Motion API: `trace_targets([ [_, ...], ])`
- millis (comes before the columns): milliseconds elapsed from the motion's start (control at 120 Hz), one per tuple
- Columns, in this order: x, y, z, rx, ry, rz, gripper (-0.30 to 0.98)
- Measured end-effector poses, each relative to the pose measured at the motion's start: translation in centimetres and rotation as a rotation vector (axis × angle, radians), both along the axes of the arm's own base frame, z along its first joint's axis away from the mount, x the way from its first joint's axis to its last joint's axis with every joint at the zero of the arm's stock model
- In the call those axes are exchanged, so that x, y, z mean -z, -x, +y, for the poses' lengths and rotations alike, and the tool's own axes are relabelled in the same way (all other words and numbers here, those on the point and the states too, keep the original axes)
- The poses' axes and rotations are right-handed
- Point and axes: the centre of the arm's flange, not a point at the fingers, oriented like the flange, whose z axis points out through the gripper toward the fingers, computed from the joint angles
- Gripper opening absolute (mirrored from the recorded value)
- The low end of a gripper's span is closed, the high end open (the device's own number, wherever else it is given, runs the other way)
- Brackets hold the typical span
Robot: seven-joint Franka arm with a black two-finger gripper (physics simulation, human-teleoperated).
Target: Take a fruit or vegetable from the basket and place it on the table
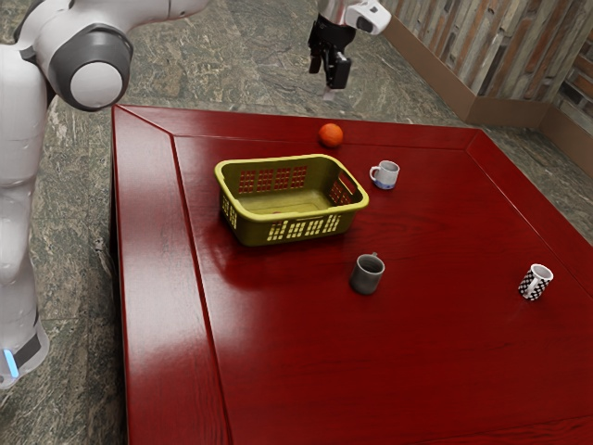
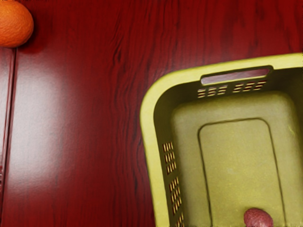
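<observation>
High over the table's far edge, above and apart from the orange, my gripper [image 1: 329, 70] is open, its two fingers spread with nothing between them. The orange [image 1: 331, 135] rests on the red table behind the basket; the wrist view has this orange [image 2: 14, 24] in a corner, outside the basket. The yellow-green basket [image 1: 243, 209] stands upright on the table. Inside the basket [image 2: 147, 118], a small reddish, rough-skinned item [image 2: 258, 218] lies on the floor, cut off by the picture's edge; I cannot tell which fruit or vegetable it is.
A white mug with a blue base [image 1: 385, 175] stands just beyond the basket's handle end. The grey mug [image 1: 367, 275] is in front of the basket, and a black-and-white checkered mug [image 1: 535, 283] stands toward the exterior view's right. Bare red table [image 1: 306, 371] spreads across the foreground.
</observation>
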Motion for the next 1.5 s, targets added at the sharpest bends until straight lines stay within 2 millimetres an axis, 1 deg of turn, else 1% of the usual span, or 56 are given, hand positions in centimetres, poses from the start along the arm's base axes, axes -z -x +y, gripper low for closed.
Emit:
trace_targets([
  [133,0.0,0.1,0.2,0.018,0.003,0.003,0.69],
  [167,-0.4,0.3,0.4,0.019,0.008,-0.005,0.69],
  [200,-0.8,0.6,0.9,0.014,0.011,-0.014,0.68],
  [250,-1.1,1.1,2.5,-0.007,0.023,-0.025,0.69],
  [267,-1.6,1.3,2.9,-0.012,0.022,-0.034,0.69],
  [292,-3.5,1.8,2.8,-0.011,0.007,-0.068,0.69],
  [325,-6.6,2.5,1.3,0.016,-0.013,-0.122,0.69],
  [350,-8.2,2.8,-0.6,0.050,-0.020,-0.151,0.69],
  [367,-9.0,2.8,-2.0,0.078,-0.022,-0.164,0.69],
  [408,-9.9,2.5,-6.2,0.155,-0.022,-0.177,0.69],
  [467,-9.9,2.0,-11.5,0.255,-0.017,-0.173,0.69],
  [517,-9.7,1.7,-14.8,0.316,-0.017,-0.164,0.68],
  [542,-9.4,1.6,-15.9,0.336,-0.017,-0.157,0.68],
  [575,-8.9,1.4,-16.9,0.354,-0.017,-0.143,0.68],
  [617,-8.3,1.2,-17.4,0.364,-0.018,-0.128,0.68],
  [717,-7.8,1.1,-17.3,0.365,-0.024,-0.111,0.69],
  [800,-7.2,1.3,-18.9,0.384,-0.063,-0.087,0.69],
  [858,-7.2,1.4,-19.4,0.391,-0.068,-0.084,0.69],
  [917,-7.2,1.5,-19.4,0.395,-0.061,-0.084,0.69],
  [950,-6.8,1.4,-19.2,0.394,-0.039,-0.078,0.68],
  [983,-5.7,0.8,-17.9,0.371,0.005,-0.061,0.68],
  [1008,-4.5,0.1,-16.4,0.341,0.027,-0.042,0.68],
  [1025,-3.7,-0.4,-15.8,0.328,0.040,-0.031,0.69],
  [1083,-1.5,-1.4,-16.2,0.324,0.107,-0.003,0.68],
  [1117,-0.1,-2.0,-14.9,0.301,0.160,0.012,0.68],
  [1158,0.7,-2.4,-13.6,0.280,0.194,0.019,0.68],
  [1183,1.0,-2.5,-13.6,0.280,0.198,0.022,0.69],
  [1200,1.1,-2.5,-14.0,0.287,0.192,0.024,0.69],
  [1275,1.0,-2.2,-17.5,0.344,0.141,0.029,0.69],
  [1317,1.4,-1.9,-18.7,0.359,0.111,0.042,0.68],
  [1350,1.7,-1.1,-19.5,0.366,0.089,0.059,0.68],
  [1392,2.3,0.6,-20.0,0.371,0.074,0.083,0.68],
  [1458,3.4,2.9,-20.1,0.369,0.070,0.104,0.68],
  [1500,3.9,3.9,-20.0,0.360,0.065,0.107,0.69],
])
